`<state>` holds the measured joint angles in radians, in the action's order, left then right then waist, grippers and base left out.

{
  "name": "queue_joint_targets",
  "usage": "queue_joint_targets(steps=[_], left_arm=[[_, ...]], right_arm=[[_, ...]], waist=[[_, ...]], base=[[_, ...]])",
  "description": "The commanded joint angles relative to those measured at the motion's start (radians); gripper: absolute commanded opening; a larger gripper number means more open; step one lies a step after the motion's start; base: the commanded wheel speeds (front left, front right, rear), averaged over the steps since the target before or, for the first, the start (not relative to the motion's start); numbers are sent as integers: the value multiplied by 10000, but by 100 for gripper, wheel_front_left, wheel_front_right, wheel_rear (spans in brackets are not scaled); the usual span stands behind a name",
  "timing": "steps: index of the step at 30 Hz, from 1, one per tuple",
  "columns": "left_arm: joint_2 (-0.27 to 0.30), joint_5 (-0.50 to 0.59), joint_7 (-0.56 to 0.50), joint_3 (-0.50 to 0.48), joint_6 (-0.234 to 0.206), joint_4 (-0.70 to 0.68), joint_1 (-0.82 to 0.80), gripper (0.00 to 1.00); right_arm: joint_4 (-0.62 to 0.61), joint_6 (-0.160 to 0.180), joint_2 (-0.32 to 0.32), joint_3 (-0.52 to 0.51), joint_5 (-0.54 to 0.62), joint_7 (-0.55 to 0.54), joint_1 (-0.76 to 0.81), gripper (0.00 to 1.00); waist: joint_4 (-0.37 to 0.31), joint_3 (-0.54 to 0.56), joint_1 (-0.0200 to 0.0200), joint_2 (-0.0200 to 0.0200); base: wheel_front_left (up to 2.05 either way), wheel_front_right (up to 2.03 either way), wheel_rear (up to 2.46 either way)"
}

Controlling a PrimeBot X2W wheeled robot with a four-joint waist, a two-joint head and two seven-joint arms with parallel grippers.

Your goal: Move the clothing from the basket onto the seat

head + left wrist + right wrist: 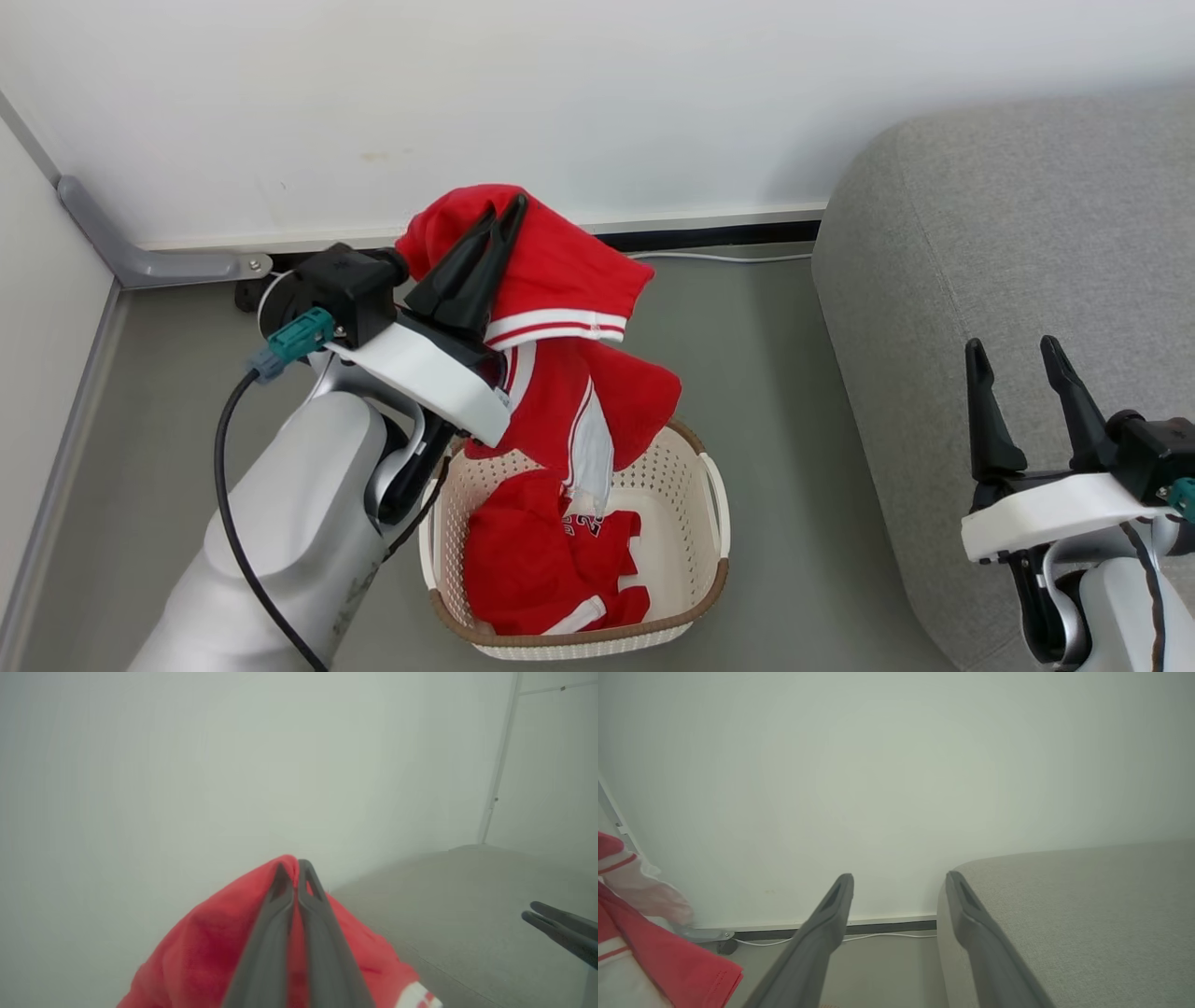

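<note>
Here the clothing hangs pinched in the left hand.

A plain white painted wall runs across the back and meets a smooth grey-green floor. Along the wall's foot lies a thin dark skirting strip, with a white cable on the floor just beside it. In the left corner a grey angled metal bar sits against the wall, next to a pale side panel. A large grey woven-fabric sofa with rounded edges stands at the right, by the back wall. The light is soft and even, and the shadows are faint.
</note>
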<state>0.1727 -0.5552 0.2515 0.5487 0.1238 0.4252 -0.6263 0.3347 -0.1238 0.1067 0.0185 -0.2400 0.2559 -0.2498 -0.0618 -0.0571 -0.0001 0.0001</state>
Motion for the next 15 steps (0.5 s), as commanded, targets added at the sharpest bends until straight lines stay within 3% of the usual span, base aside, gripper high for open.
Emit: queue_joint_targets(steps=[1,10,15], left_arm=[[278,-50,103,-334,69,-326,-645,0],[314,-112,2,-289,62,-503,-1067,0],[228,-138,-10,-219,52,-532,-1164,0]], right_arm=[[-199,-69,59,254,33,59,9,100],[-170,-69,59,458,44,59,-10,100],[-297,-69,71,1209,-123,59,-236,100]], waist=[[-26,43,1,-1],[-58,117,1,-1],[-12,38,1,-1]], base=[[0,0,0],[0,0,0],[0,0,0]])
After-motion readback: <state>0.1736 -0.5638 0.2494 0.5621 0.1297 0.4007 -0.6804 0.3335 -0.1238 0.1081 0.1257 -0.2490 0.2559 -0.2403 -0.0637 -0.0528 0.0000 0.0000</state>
